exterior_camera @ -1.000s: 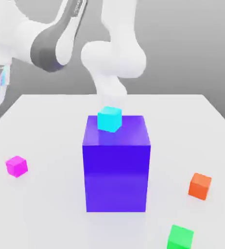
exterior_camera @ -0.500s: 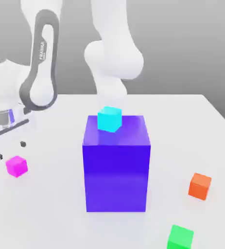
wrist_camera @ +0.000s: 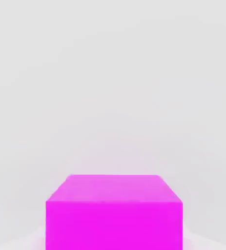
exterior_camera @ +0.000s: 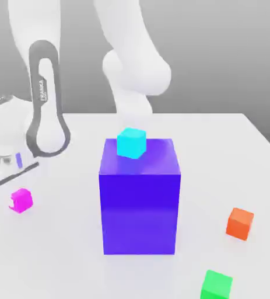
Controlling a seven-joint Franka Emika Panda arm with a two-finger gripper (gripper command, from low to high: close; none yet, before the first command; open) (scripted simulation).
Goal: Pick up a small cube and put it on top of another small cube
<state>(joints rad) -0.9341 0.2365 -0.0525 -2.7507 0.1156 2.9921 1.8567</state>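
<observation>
White worktop (exterior_camera: 61,257) with a big blue-purple block (exterior_camera: 140,201) standing near the middle. A cyan cube (exterior_camera: 131,143) sits on the block's top face, toward its far edge and a bit toward the exterior view's left, turned slightly off the block's edges. Pink cube (exterior_camera: 22,200) lies on the worktop at the exterior view's left, well apart from the block. White Franka arm comes down from the back over that side, and its hand sits low just above the pink cube; the gripper (exterior_camera: 17,201) is at the cube, with a thin pale finger edge visible against the cube's left face. Gripper is open, fingers not yet drawn in on the pink cube; the cube looks to be resting on the worktop, with a faint shadow right under it. Hand view looks straight at the pink cube (wrist_camera: 114,212) up close, top face and one side face showing, plain glossy, with pale worktop behind and a pink tint reflected around its base. Orange cube (exterior_camera: 240,223) lies on the worktop at the exterior view's right, apart from the block. Green cube (exterior_camera: 217,285) lies nearer the camera, just below the orange one, cut by the frame's lower edge.
</observation>
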